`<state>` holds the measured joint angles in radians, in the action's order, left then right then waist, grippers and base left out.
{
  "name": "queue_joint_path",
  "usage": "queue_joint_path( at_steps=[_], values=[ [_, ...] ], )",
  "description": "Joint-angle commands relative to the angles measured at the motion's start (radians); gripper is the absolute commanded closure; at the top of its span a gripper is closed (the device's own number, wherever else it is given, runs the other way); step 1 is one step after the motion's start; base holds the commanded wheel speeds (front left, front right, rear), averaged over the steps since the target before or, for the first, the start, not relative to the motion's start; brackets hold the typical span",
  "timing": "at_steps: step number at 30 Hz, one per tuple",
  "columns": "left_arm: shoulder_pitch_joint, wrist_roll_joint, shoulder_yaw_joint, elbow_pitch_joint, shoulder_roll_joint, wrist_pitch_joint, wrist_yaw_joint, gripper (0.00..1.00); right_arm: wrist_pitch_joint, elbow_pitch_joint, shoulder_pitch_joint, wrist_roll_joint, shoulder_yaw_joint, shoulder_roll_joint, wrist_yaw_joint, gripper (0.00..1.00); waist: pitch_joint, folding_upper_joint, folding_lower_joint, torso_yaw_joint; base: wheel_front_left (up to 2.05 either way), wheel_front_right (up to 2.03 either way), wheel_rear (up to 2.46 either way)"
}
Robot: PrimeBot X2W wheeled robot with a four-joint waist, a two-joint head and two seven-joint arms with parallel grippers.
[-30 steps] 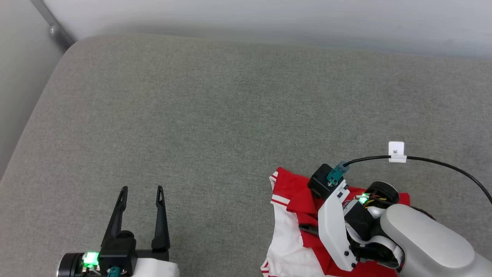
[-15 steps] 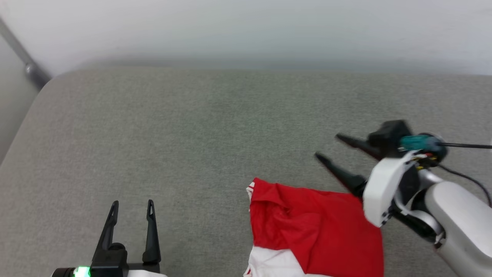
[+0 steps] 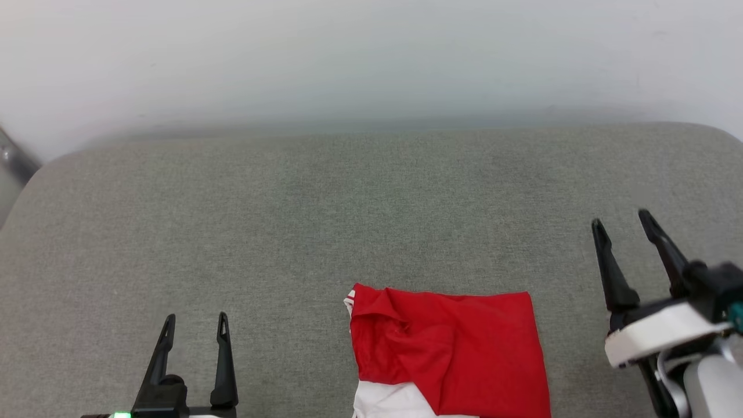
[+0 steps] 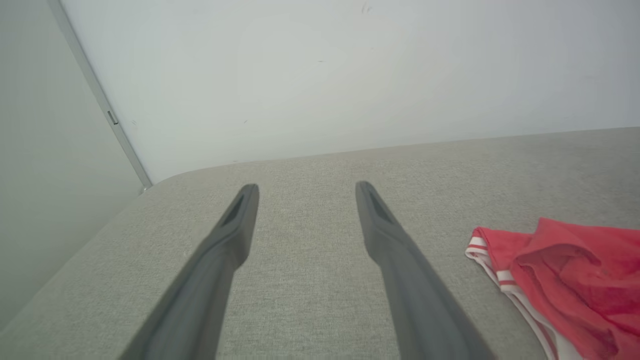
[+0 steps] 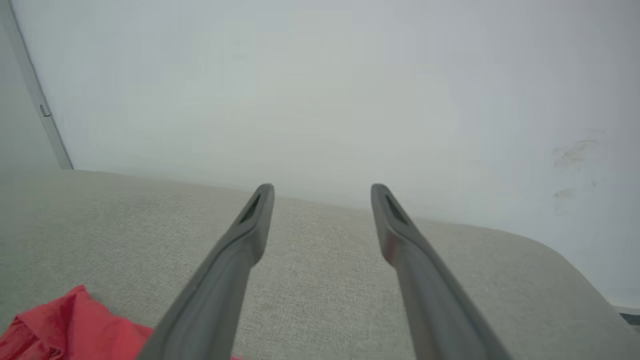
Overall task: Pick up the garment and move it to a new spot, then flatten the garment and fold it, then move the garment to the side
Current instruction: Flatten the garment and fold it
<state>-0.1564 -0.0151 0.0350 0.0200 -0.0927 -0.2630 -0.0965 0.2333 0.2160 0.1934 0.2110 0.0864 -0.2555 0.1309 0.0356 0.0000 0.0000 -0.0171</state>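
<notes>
The garment (image 3: 453,348) lies folded on the grey cushion (image 3: 325,220) at the bottom middle, plain red side up, a white part at its near edge and striped trim at its left corner. My right gripper (image 3: 619,220) hovers open to the right of it, apart from the cloth. My left gripper (image 3: 195,317) stands open at the lower left, well clear of the garment. In the left wrist view the garment (image 4: 565,275) sits to the right of the left gripper (image 4: 305,187). The right wrist view has the garment (image 5: 65,325) at lower left of the right gripper (image 5: 322,187).
The grey cushion runs up to a pale wall (image 3: 371,58) at the back. Its rounded corners show at the far left (image 3: 40,168) and far right (image 3: 725,130). A grey metal strip (image 4: 100,100) climbs the wall on the left.
My right gripper let go of the garment, opened, lifted off and swung out to the right. The garment now lies uncovered and flat. The head camera tilted up, shifting the whole picture.
</notes>
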Motion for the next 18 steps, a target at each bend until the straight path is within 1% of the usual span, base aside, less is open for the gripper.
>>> queue_joint_path(
  at_steps=[1, 5, 9, 13, 18],
  values=[
    [-0.006, -0.006, -0.002, -0.001, -0.001, -0.002, 0.005, 0.0, 0.011, -0.013, -0.024, -0.008, -0.014, 0.021, 0.0, 0.0, -0.003, 0.0, 0.0, 0.0, 0.0, 0.0, 0.0],
    [-0.022, -0.011, -0.006, -0.007, 0.004, -0.002, 0.007, 0.0, 0.028, -0.051, -0.112, -0.036, -0.077, 0.097, 0.0, 0.0, -0.014, 0.0, 0.0, 0.002, 0.0, 0.0, 0.0],
    [-0.03, -0.012, -0.01, -0.007, 0.011, -0.002, 0.01, 0.0, 0.032, -0.099, -0.188, -0.052, -0.103, 0.152, -0.001, 0.0, -0.023, 0.0, 0.0, 0.006, 0.0, 0.0, 0.0],
    [-0.043, -0.013, -0.01, -0.007, 0.017, -0.002, 0.015, 0.0, 0.032, -0.155, -0.255, -0.049, -0.123, 0.183, 0.0, 0.0, -0.029, 0.0, 0.0, 0.015, 0.0, 0.0, 0.0],
    [-0.05, -0.013, -0.01, -0.007, 0.022, -0.002, 0.023, 0.0, 0.032, -0.2, -0.322, -0.045, -0.132, 0.201, -0.001, 0.0, -0.036, 0.0, 0.0, 0.025, 0.0, 0.0, 0.0]
  ],
)
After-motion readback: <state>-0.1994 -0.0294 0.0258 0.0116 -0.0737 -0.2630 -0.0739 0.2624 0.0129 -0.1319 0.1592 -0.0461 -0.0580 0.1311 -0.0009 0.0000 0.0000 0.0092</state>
